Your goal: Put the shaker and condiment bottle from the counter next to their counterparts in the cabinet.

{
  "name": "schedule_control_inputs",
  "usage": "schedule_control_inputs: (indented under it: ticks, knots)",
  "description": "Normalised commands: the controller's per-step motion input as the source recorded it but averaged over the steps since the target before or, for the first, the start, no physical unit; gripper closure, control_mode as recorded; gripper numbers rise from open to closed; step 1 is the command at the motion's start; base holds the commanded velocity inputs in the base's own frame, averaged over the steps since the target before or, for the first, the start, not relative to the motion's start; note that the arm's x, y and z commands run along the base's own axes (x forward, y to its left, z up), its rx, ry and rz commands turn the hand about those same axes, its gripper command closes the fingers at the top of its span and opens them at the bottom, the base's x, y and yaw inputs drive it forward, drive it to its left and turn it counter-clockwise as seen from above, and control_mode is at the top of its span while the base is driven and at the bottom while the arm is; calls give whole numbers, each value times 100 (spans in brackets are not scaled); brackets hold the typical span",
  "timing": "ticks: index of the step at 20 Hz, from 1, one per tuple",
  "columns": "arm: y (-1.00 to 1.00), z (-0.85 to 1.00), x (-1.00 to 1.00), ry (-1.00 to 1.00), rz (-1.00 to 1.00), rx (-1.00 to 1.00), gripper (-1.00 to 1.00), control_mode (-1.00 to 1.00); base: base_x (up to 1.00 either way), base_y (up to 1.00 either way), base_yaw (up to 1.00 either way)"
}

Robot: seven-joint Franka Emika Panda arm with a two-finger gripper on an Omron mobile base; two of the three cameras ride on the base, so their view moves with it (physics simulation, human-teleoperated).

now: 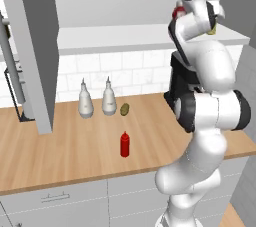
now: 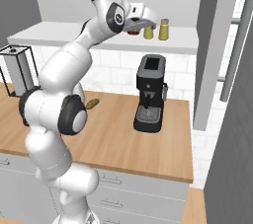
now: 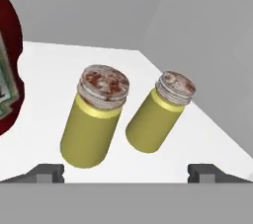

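Two olive-yellow shakers with grey caps stand side by side on the cabinet's white shelf floor (image 3: 49,65). The nearer shaker (image 3: 95,119) is just ahead of my open gripper (image 3: 126,172), apart from both fingertips. Its twin (image 3: 159,114) stands to its right. A stout dark-red bottle with a white label (image 3: 9,90) is at the left edge. In the right base view my gripper (image 2: 146,24) reaches onto the shelf by the shakers (image 2: 148,31). The slim red condiment bottle (image 1: 125,144) stands upright on the wooden counter (image 1: 70,151).
Two grey-white spouted bottles (image 1: 86,102) and a small olive-brown object (image 1: 125,108) sit near the backsplash. A black coffee machine (image 2: 149,100) stands on the counter below the shelf. An open grey cabinet door (image 1: 37,46) hangs at the left.
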Motion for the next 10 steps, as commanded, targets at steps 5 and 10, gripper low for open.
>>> schedule_control_inputs:
  ticks: [5,10]
  knots:
    - [-1,-31,-92,6,8,-15,-100,-100,0,0,0]
    - [6,-36,-100,0,18,-5,-100,-100,0,0,0]
